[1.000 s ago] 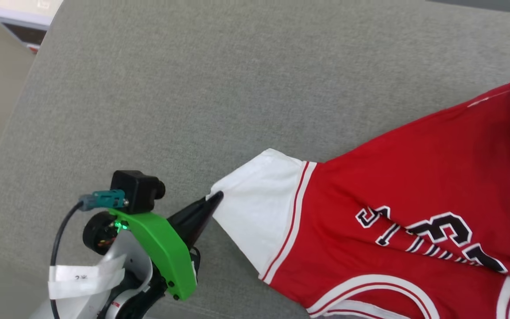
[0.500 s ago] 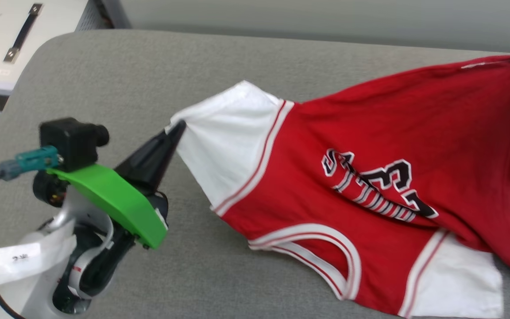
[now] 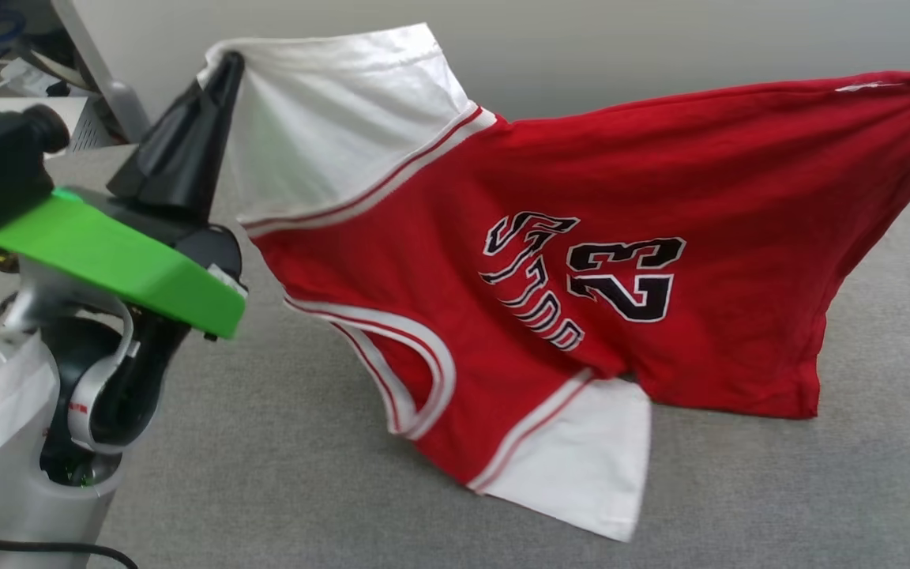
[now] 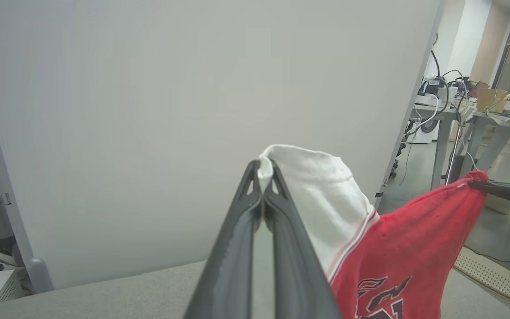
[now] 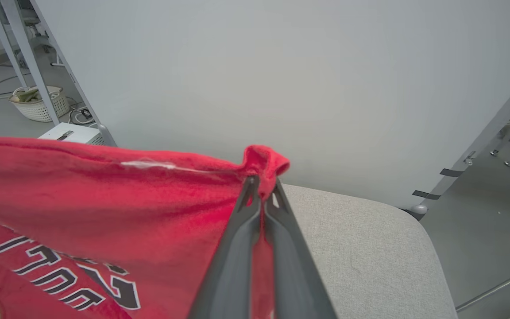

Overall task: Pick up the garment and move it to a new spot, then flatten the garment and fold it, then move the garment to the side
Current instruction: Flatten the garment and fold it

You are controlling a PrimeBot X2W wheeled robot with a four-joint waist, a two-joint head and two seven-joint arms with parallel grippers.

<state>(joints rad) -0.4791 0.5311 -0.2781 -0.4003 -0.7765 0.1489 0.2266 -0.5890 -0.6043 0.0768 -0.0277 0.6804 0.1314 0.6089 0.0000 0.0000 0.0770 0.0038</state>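
Red with white sleeves, the garment (image 3: 660, 174) hangs stretched between the two hands above the grey fabric-covered counter (image 3: 739, 490). The left hand (image 4: 264, 170) is closed tight on the edge of one white sleeve (image 3: 329, 134). The right hand (image 5: 261, 186) is pinched shut on a bunched red corner. The front faces the head camera, black lettering (image 3: 621, 276) showing. The cloth sags in the middle, and the other white sleeve (image 3: 581, 466) reaches down to the counter.

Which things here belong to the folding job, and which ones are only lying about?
Job: red shirt, left end effector, right end effector, gray cushion.
Lying about: white basket, white box, cluttered desk.
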